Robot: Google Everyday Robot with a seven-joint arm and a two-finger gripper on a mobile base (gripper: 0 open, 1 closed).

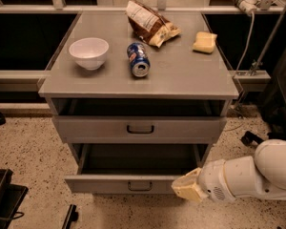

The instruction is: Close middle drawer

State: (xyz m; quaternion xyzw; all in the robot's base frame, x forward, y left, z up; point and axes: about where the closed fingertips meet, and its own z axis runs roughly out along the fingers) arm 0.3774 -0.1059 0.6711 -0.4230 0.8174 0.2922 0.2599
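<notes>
**While the middle drawer (109, 184) stood pulled out, the gripper (187, 189) sat at its right front corner**

Where the white arm (248, 178) reached in from the lower right, its cream-coloured gripper lay low against the right end of the middle drawer's front panel. It appeared to touch that panel, or to be just beside it. The gripper was drawn narrow, and it showed only as a single pale block. It gripped nothing that could be seen.

The middle drawer projected well forward of the cabinet, and its dark interior lay open to view from above. Its small loop handle (139, 186) sat at the centre of the front, to the left of the gripper and apart from it.

Above, the top drawer (95, 128) was much further in, with its own dark handle (140, 129) at the centre and a shadowed gap between it and the grey cabinet top (181, 75).

On that top stood a white bowl (89, 53) at the left, upright. A blue drinks can (137, 59) lay on its side near the middle, its end facing forward. Behind the can lay a crumpled snack bag (150, 23), and a yellow sponge (204, 42) rested toward the right rear corner, well apart from the bowl.

The cabinet stood on a speckled floor (24, 147).
</notes>
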